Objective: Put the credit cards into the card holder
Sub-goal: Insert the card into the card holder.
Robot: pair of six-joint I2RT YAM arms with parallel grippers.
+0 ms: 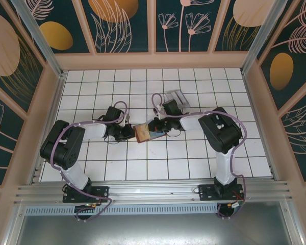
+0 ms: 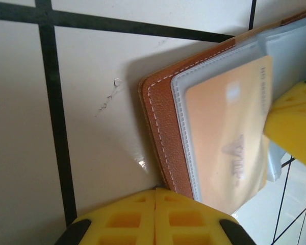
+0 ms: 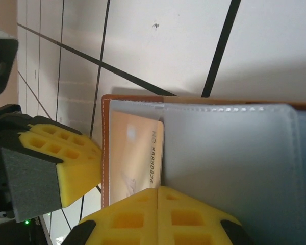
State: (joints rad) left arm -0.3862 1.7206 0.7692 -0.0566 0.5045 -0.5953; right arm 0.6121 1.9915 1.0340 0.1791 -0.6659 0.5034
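Bare tiles around card holder

- The card holder is seen lying open on the white tiled surface, its brown stitched border along the top and left.
- A pale orange credit card is seen tucked in a clear sleeve at the left side.
- The right gripper is shown at the bottom with its yellow fingers pressed together at the card's lower end.
- The left gripper is seen touching the holder's left edge.
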